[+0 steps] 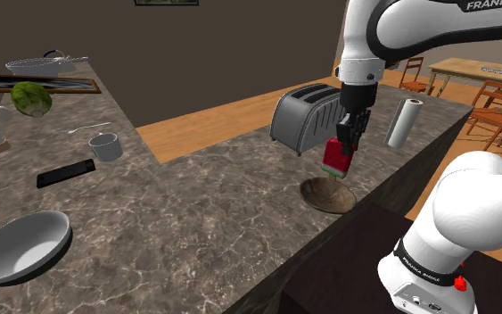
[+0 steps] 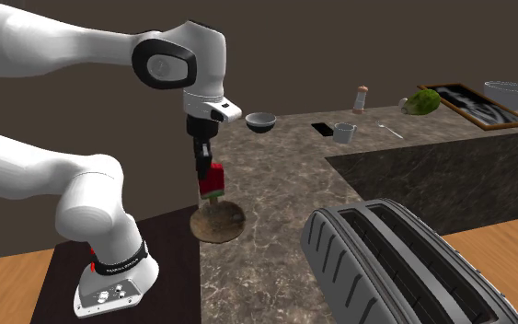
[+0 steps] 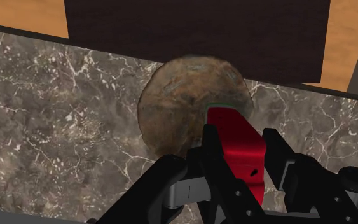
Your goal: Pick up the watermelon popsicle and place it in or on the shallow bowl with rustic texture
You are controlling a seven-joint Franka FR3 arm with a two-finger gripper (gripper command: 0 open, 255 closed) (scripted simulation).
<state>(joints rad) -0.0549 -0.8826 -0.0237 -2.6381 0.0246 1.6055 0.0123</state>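
The black two-finger gripper (image 1: 344,143) is squeezed tight on the red and green watermelon popsicle (image 1: 337,161). The popsicle hangs right over the brown, rough, shallow bowl (image 1: 327,196) on the dark marble counter (image 1: 195,205). The pick-up part looks done. What is left, I think, is lowering it and letting go.

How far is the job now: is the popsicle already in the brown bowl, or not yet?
Not yet. Done: the watermelon popsicle is off the counter, clasped between the black jaws. In hand: it hangs just over the brown shallow bowl. Left: lower it, open the jaws and let it rest in the bowl, because it is not yet released.
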